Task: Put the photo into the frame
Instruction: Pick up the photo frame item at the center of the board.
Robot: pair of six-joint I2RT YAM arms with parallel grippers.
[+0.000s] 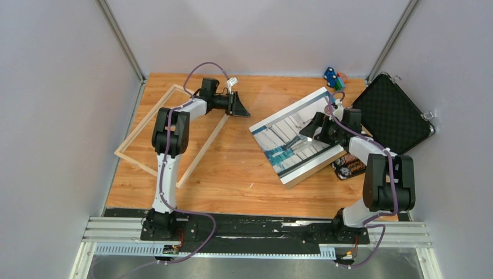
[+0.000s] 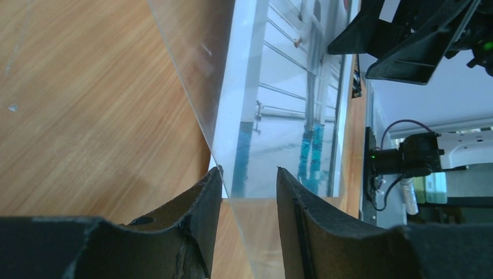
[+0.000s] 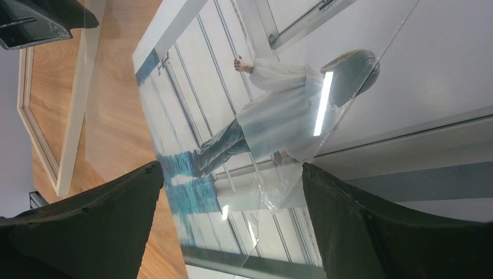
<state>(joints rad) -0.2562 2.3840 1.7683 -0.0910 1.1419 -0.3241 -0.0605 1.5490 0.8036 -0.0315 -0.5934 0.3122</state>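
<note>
In the overhead view the frame [image 1: 129, 140], pale wood and with bare wood showing through its opening, lies askew on the worktop [image 1: 232, 174] in the left half of the view, with the left arm reaching over it. The photo [image 1: 285, 145] lies right of centre, turned at a slant, well apart from the frame and not inside it; whether it lies quite flat cannot be told. The left gripper [image 1: 238, 107] is just past the frame's upper right corner, pointing toward the photo. Its own camera shows the jaws partly open, with a clear gap between them. An edge of a clear sheet [image 2: 197, 58] lies in that gap, running up the view toward the photo [image 2: 290, 116]. Whether the fingers [image 2: 203, 203] touch the sheet cannot be told. The right gripper [image 1: 309, 129] hangs over the middle of the photo. In its own camera the jaws stand wide apart with nothing between them, and below them the print [image 3: 192, 87] shows a person in white on pale steps with teal water. A corner of the clear sheet [image 3: 279, 192] lies over that print. A black case [image 1: 392, 113] lies open in the upper right of the overhead view.
</note>
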